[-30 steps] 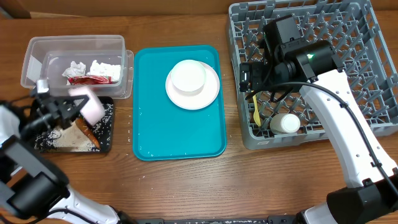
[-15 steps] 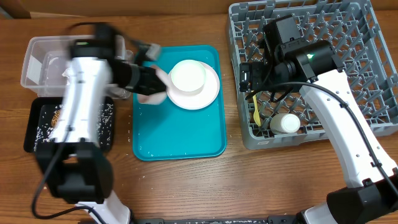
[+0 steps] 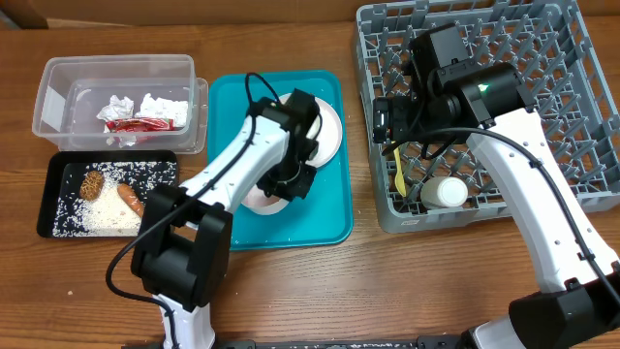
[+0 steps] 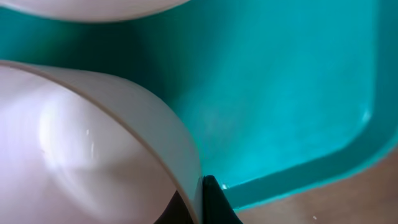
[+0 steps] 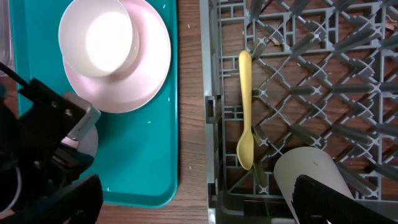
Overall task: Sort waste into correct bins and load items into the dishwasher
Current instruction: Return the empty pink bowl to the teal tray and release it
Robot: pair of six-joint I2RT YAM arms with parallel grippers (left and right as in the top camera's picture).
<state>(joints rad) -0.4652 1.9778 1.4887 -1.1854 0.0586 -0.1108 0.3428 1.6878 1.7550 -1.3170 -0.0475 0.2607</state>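
The left gripper [image 4: 199, 208] is clamped on the rim of a pale pink bowl [image 4: 81, 155], with one dark finger on each side of its thin wall. The bowl is smooth, glossy and round, and is held over the near part of the teal tray [image 4: 298, 93]; contact with the tray cannot be determined. Farther back on the same tray, a white bowl [image 5: 102, 37] is seated upright on a round pale pink plate [image 5: 146, 81].

The right gripper [image 3: 381, 121] is held over the left edge of the grey pegged dish rack [image 3: 542, 58], fingers spread wide, nothing between them. In the rack, a yellow plastic spoon [image 5: 245, 112] is laid with its long axis running far-to-near, bowl end nearest. A white cup [image 5: 311, 174] stands upside down just beside the spoon.
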